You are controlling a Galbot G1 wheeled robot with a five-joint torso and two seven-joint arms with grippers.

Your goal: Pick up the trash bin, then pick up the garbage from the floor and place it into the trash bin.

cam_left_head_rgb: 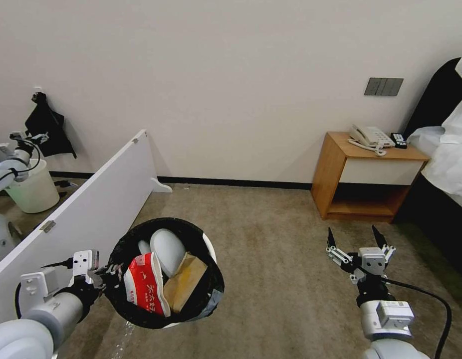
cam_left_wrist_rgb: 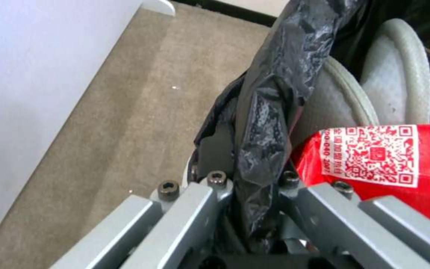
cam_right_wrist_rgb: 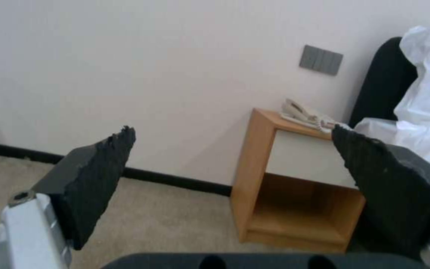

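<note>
The left gripper is clamped on the near rim of the trash bin, its jaws pinching the black bag folded over the edge, and the bin hangs off the carpet in front of the robot. The plastic wall looks stiff enough to carry by one rim grip, but the crinkly liner is thin and slick, so I judge the hold could slide on the film; a bite that takes in the hard rim under the bag is the safer place.

Inside the bin lie a red snack packet, a brown paper bag and two white slippers, all light, soft things that add little weight. The packet carries white Chinese characters I cannot make out, and from the left wrist its white label shows a QR code beside a number that seems to begin 400-040.

The right gripper hovers empty over bare carpet, fingers spread wide.

Farther off, a white board stands at the left with a pale bucket behind it; a wooden nightstand with a telephone sits against the wall.
</note>
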